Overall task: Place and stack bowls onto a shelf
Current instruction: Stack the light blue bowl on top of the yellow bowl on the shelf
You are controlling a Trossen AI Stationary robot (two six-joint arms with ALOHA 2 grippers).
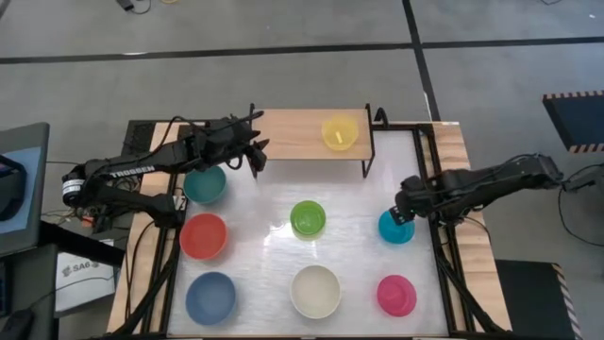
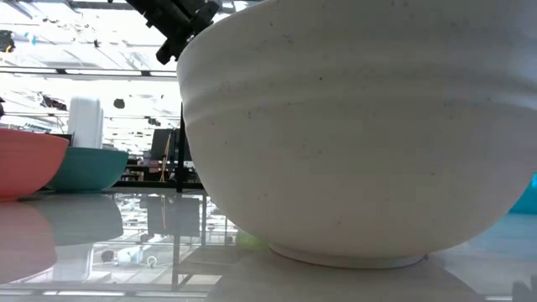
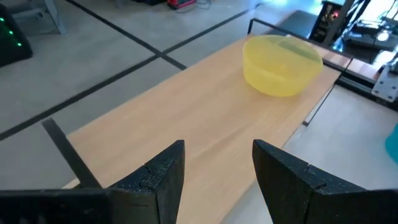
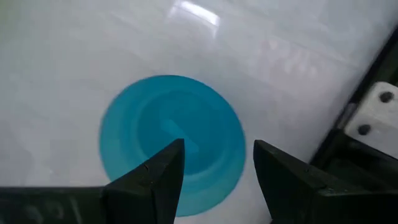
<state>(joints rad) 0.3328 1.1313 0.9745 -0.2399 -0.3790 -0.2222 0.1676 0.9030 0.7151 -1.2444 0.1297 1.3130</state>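
The shelf [image 1: 293,134], with a light wood top on black legs, stands at the table's far edge, and a yellow bowl [image 1: 339,132] sits upright on its right half. My left gripper [image 1: 255,156] hovers open by the shelf's near left part; its wrist view looks along the wood top [image 3: 186,118] toward the yellow bowl [image 3: 283,64]. My right gripper [image 1: 404,210] is open above the cyan bowl [image 1: 396,228], which sits upright on the table [image 4: 171,143]. Teal [image 1: 204,183], red [image 1: 203,235], blue [image 1: 209,297], green [image 1: 308,218], cream [image 1: 315,290] and pink [image 1: 396,295] bowls stand on the table.
The cream bowl [image 2: 361,126] fills the low view, with the red bowl [image 2: 29,164] and teal bowl [image 2: 84,168] to its left. The shelf's left and middle top is bare wood. A black frame rail [image 1: 444,255] runs along the table's right edge beside the cyan bowl.
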